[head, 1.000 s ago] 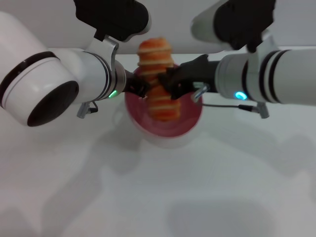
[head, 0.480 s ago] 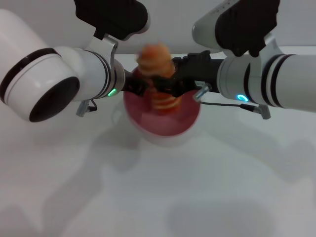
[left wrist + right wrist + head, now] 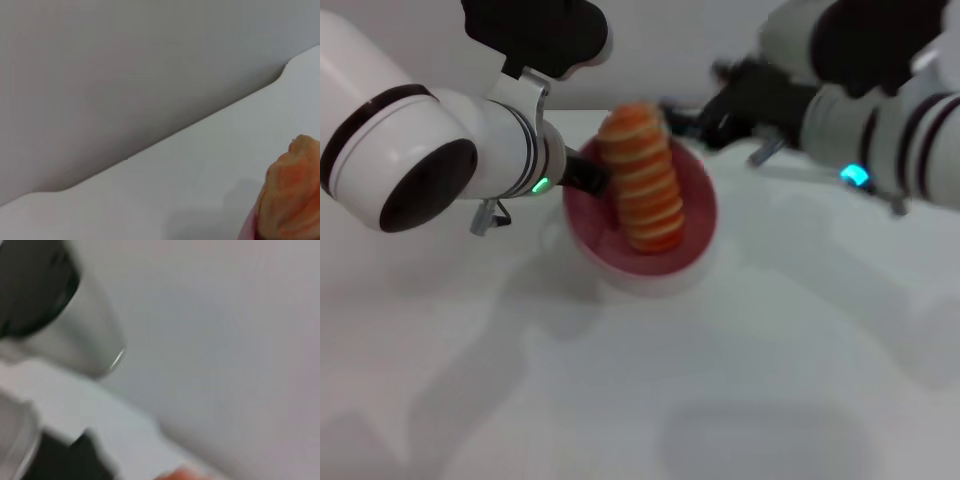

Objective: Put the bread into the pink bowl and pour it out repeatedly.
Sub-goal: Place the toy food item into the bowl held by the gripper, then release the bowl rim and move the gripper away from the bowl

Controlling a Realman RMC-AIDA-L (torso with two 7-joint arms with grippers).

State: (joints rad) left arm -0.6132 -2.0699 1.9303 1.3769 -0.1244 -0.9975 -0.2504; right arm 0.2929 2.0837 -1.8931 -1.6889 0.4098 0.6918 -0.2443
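Observation:
The bread [image 3: 642, 180], a ridged golden-orange toy baguette, lies slanted inside the pink bowl [image 3: 700, 215], its far end poking up over the back rim. My left gripper [image 3: 592, 178] is shut on the bowl's left rim. Off to the bowl's far right, my right gripper [image 3: 690, 115] is open, clear of the bread, and blurred. One end of the bread [image 3: 292, 195] shows in the left wrist view beside a sliver of pink bowl [image 3: 247, 229]. The right wrist view gives a blurred arm, wall, table and a bit of the bread.
The white table [image 3: 640, 400] spreads out in front of the bowl. A grey wall [image 3: 125, 65] rises right behind the table's far edge. The two thick white forearms flank the bowl on either side.
My right gripper has let go of the bread and pulled back to the right and away. The bread has dropped to lean inside the bowl. The left gripper has kept its hold on the rim.

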